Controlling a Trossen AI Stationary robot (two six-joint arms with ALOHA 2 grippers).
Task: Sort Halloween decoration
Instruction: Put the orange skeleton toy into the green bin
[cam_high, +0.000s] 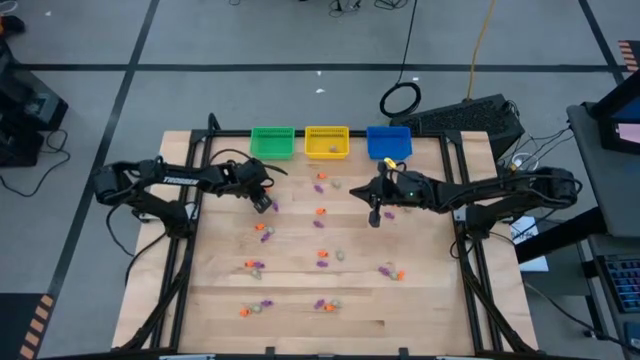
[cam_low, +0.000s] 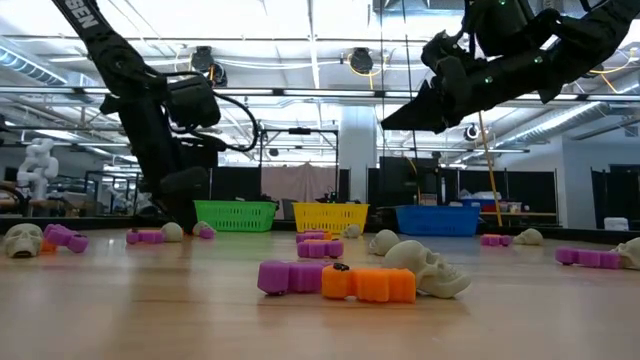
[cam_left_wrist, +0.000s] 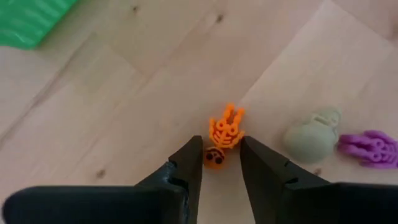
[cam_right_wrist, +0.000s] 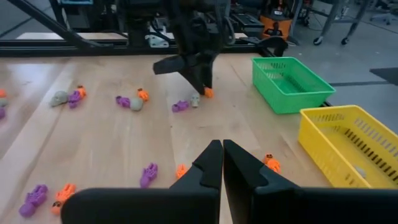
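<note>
Only the left wrist view shows that the left pincer (cam_left_wrist: 221, 163) stands partly open, its fingers either side of an orange skeleton trinket (cam_left_wrist: 224, 135) lying on the desk (cam_left_wrist: 124, 124) near the green basket (cam_high: 272, 141); from above it is a speck. The left arm reaches down to the desk's far left. The right pincer (cam_right_wrist: 222, 163) hangs shut, holding nothing, above the desk before the blue basket (cam_high: 389, 142).

green basket (cam_high: 272, 141) | yellow basket (cam_high: 326, 142) | blue basket (cam_high: 388, 142) | side by side along wooden table (cam_high: 300, 290) far edge
</note>
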